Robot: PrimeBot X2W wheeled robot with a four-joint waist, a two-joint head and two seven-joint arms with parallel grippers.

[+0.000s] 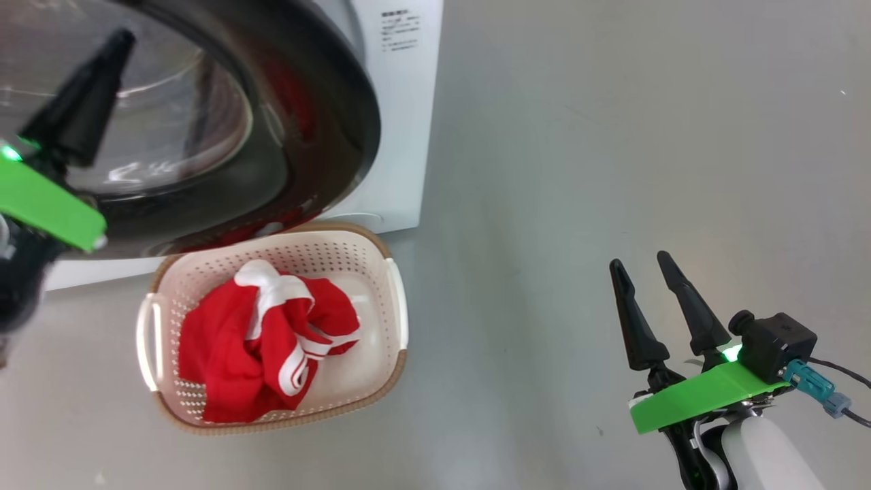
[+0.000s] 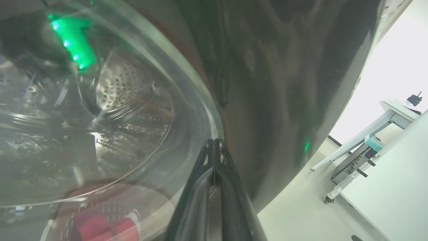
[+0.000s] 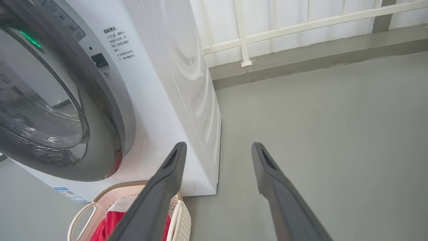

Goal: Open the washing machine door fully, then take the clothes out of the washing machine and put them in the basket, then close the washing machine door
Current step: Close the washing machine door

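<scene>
The washing machine door (image 1: pixel 326 122), black-rimmed with domed glass, stands close against the white washing machine (image 1: pixel 401 136). My left gripper (image 1: pixel 124 37) is shut, its tip at the door (image 2: pixel 267 83) where glass meets rim (image 2: pixel 214 142). The steel drum shows through the glass. Below the door sits the basket (image 1: pixel 326 233) holding the red clothes (image 1: pixel 258 340). My right gripper (image 1: pixel 639 262) hangs open and empty over bare floor, well to the basket's right. In the right wrist view the open gripper (image 3: pixel 219 145) faces the machine (image 3: pixel 160 100), door (image 3: pixel 50 110), basket (image 3: pixel 179 214) and clothes (image 3: pixel 107 224).
Grey floor (image 1: pixel 612 136) stretches to the right of the machine and basket. A white railing (image 3: pixel 244 40) runs along the back wall beyond the machine. A pale table on wheels (image 2: pixel 367 134) stands off to one side in the left wrist view.
</scene>
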